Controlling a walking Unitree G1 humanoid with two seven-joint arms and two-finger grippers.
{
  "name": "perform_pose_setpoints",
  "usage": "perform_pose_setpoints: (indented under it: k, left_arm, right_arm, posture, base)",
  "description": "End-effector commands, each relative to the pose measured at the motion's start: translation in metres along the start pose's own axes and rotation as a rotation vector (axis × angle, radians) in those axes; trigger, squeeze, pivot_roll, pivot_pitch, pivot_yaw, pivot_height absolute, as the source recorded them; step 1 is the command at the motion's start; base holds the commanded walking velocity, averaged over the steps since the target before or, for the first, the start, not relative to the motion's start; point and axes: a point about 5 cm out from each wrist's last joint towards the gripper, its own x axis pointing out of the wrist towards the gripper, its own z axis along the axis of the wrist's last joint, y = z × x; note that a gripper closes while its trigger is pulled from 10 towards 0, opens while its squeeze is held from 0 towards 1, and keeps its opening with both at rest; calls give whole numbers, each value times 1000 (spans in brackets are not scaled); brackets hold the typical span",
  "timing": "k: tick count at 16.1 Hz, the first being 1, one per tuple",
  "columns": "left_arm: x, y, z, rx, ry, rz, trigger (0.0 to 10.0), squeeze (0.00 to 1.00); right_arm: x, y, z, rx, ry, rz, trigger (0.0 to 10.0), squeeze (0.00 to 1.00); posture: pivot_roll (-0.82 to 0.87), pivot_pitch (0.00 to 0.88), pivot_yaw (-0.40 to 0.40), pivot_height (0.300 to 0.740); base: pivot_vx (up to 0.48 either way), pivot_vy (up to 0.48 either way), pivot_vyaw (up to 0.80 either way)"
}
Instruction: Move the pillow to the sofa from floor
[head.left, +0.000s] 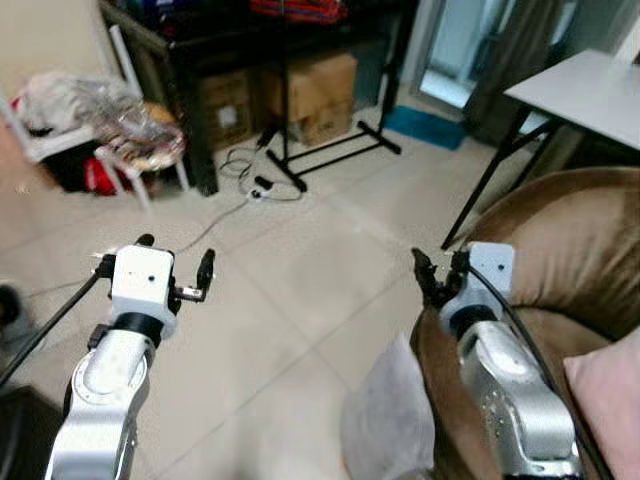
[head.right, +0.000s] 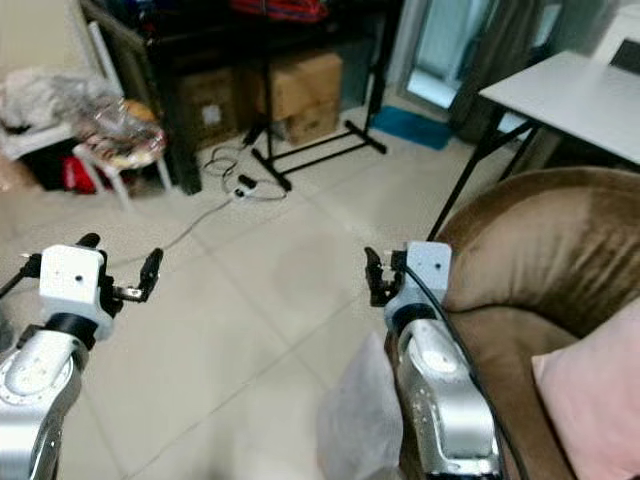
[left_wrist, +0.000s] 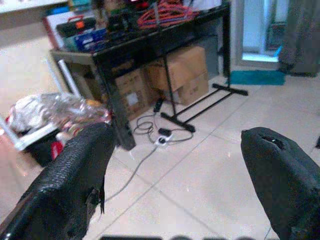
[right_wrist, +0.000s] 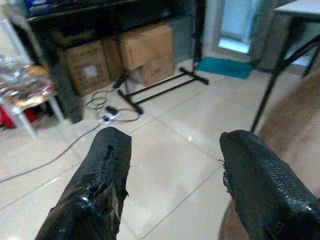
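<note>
Nearest, a pale grey pillow (head.left: 385, 420) lies on the tiled floor (head.left: 290, 300), leaning against the left side of the brown sofa (head.left: 570, 250), where a pink cushion (head.left: 610, 400) rests. Above the floor, the left gripper (head.left: 175, 268) and right gripper (head.left: 437, 268) both hold their fingers spread, empty. Farther off stand cardboard boxes (head.left: 320, 95) under a black table (head.left: 200, 45).

Velvety brown sofa (head.left: 570, 250), glossy floor tiles (head.left: 300, 270)

On your right the sofa (head.left: 570, 250) carries a pillow (head.left: 610, 400); another pillow (head.left: 385, 420) lies on the floor (head.left: 290, 290) against its left edge.
</note>
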Motion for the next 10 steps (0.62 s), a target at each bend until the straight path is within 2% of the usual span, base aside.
perform_pose_setpoints:
  k: [1, 2, 5, 10]
  left_arm:
    - [2, -7, 4, -2, -19, -24, 10000, 0]
    - [2, -7, 4, -2, -21, -23, 10000, 0]
    - [1, -5, 2, 34, -17, 0, 10000, 0]
    - [-4, 1, -6, 60, -5, 25, 10000, 0]
  right_arm:
    - [-2, -11, 2, -10, -10, -38, 10000, 0]
    - [-2, -10, 1, -5, -5, -26, 10000, 0]
    - [-4, -7, -2, 18, 4, 3, 10000, 0]
    - [-7, -12, -7, 19, 12, -12, 10000, 0]
  posture:
    - [-23, 0, -19, 740]
    - [-23, 0, -21, 740]
    - [-20, 0, -23, 740]
    - [-23, 0, -24, 685]
  base:
    - [292, 0, 0]
    - [262, 0, 0]
    - [0, 0, 0]
    - [0, 0, 0]
